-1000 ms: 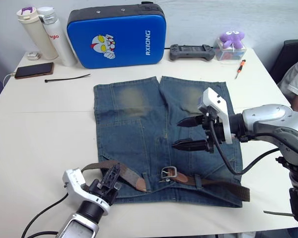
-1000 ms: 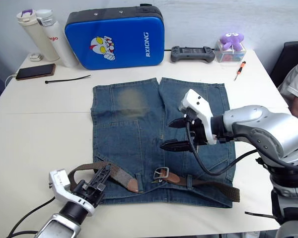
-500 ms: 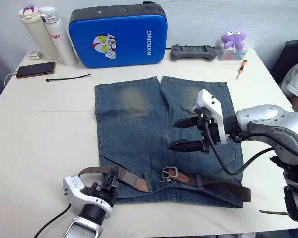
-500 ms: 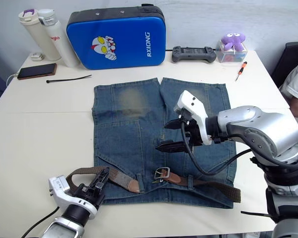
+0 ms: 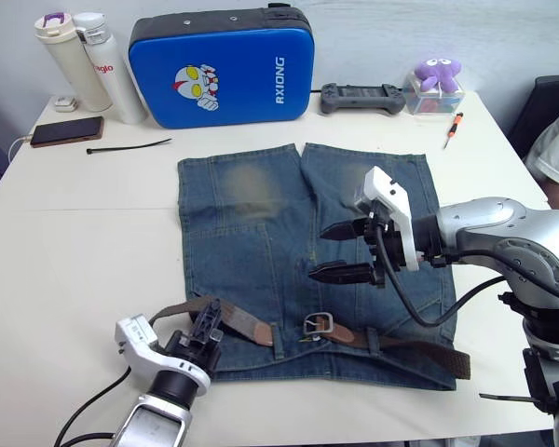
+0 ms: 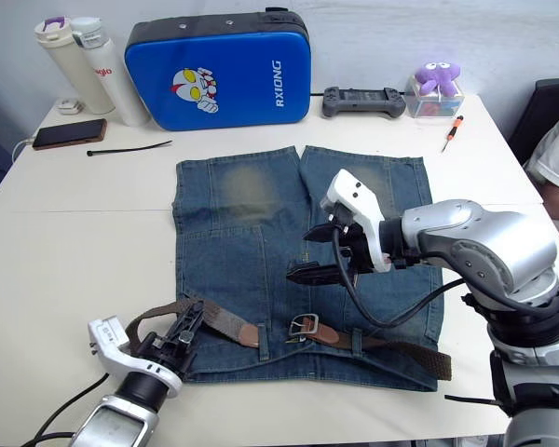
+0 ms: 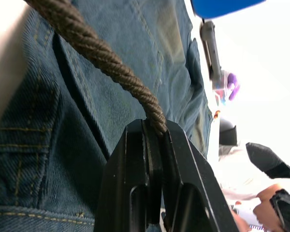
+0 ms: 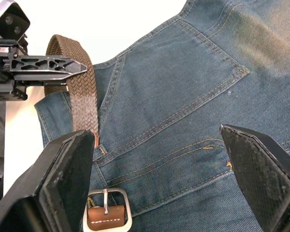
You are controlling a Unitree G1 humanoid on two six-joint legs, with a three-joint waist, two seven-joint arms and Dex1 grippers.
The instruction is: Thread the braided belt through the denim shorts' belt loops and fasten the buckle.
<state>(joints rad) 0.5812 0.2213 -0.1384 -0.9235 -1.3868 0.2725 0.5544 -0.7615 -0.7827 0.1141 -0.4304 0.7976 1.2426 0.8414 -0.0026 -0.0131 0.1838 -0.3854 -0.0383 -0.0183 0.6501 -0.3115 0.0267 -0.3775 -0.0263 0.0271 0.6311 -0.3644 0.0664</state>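
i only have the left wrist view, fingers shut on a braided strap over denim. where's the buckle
Observer: The buckle lies on the denim shorts at the waistband, to the right of the left gripper.
Operator: is the belt's free end through it
Observer: No. The tan tip of the braided belt lies short of the buckle, with denim between them.
Operator: where's the right gripper
Observer: The right gripper hangs open above the shorts, over the buckle area, holding nothing.
Operator: anything else on the table near me
Observer: Nothing near; a blue case stands at the far edge.
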